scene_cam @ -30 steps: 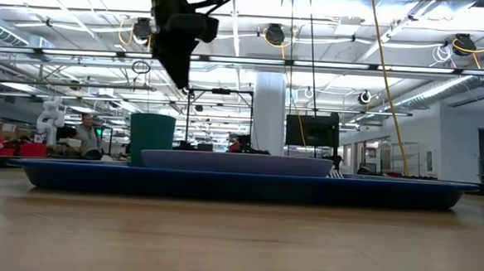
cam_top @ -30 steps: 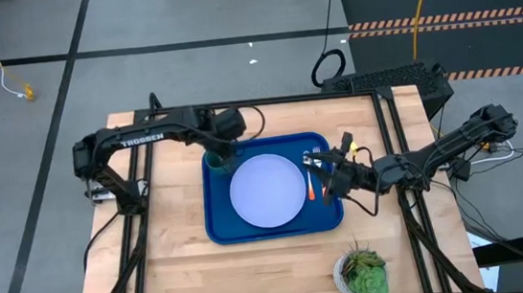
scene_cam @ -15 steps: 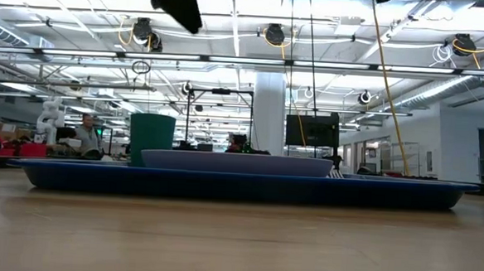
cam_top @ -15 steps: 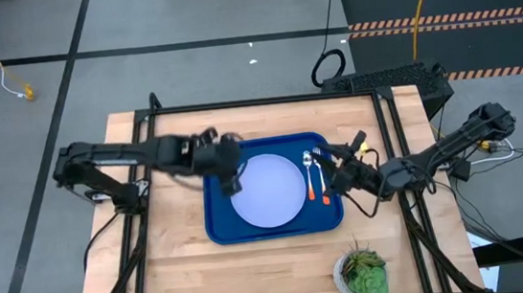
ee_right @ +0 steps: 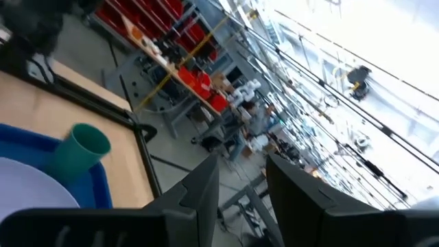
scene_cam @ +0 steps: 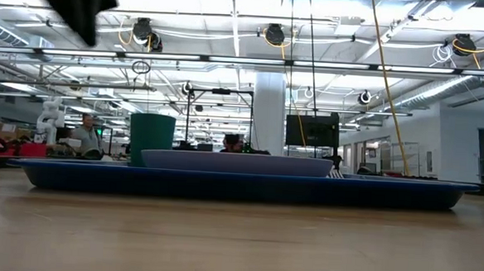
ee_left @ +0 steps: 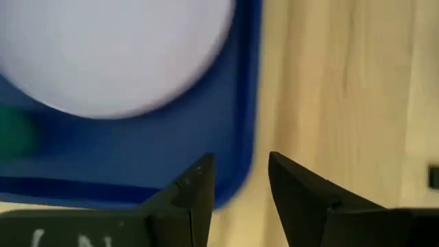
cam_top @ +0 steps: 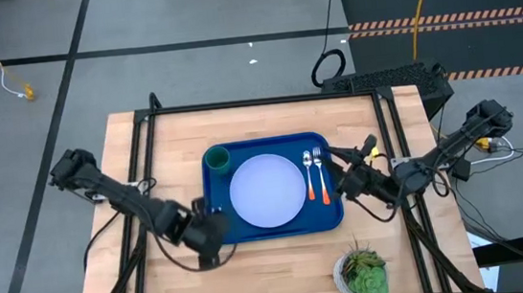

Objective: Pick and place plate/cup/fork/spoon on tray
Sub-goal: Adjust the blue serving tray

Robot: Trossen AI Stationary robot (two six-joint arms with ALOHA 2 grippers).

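The blue tray (cam_top: 219,226) lies at the table's middle. On it rest the pale plate (cam_top: 268,191), the dark green cup (cam_top: 216,158) standing at the far left corner, and the orange-handled fork and spoon (cam_top: 315,172) side by side along the right rim. My left gripper (cam_top: 209,240) hovers by the tray's near left corner, narrowly open and empty; its fingers (ee_left: 195,199) show over the tray's rim (ee_left: 243,123). My right gripper (cam_top: 339,175) hangs at the tray's right edge beside the fork and spoon, narrowly open and empty.
A white pot with a green plant (cam_top: 362,273) stands near the table's near right corner. Bare wood lies left of and in front of the tray. In the low view my left arm (scene_cam: 75,2) shows at the top, up and to the left of the cup (scene_cam: 151,139).
My left gripper has drawn away from the cup at the tray's far left corner, passed over the tray's left part, and gone toward the near edge to the tray's near left corner. My right gripper has backed a little toward the right edge, off the fork and spoon. The tableware has stayed put.
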